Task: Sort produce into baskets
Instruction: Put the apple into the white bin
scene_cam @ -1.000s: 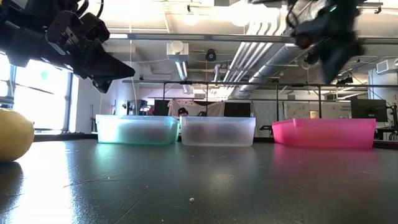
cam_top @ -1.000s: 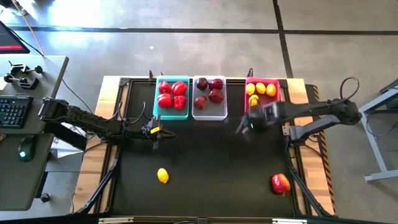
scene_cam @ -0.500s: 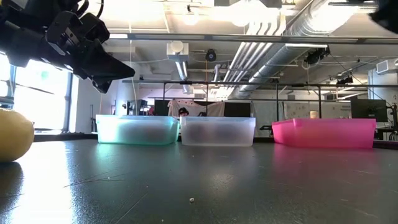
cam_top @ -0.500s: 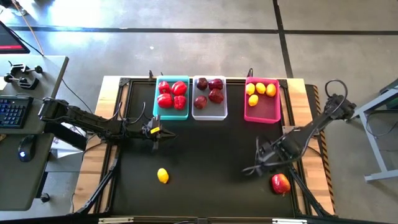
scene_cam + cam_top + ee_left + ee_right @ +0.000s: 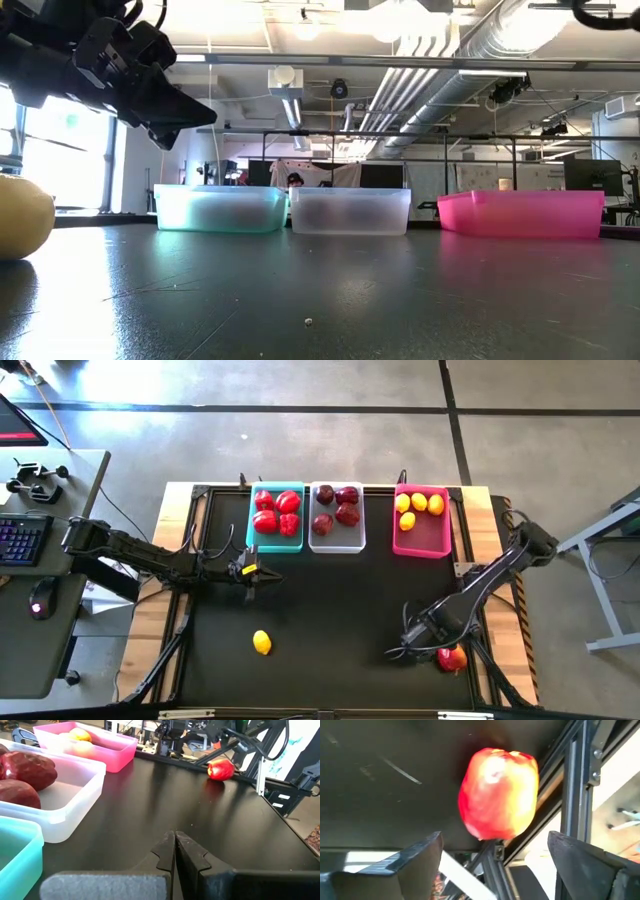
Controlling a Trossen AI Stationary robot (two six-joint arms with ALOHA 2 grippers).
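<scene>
Baskets (image 5: pixel 350 210) on black tabletop (image 5: pixel 330 290), ducted workshop ceiling (image 5: pixel 420 70) behind.

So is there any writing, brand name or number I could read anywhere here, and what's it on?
None can be read.
The teal basket, white basket and pink basket carry no visible labels.
The keyboard on the side desk has keys too small to read.
</scene>
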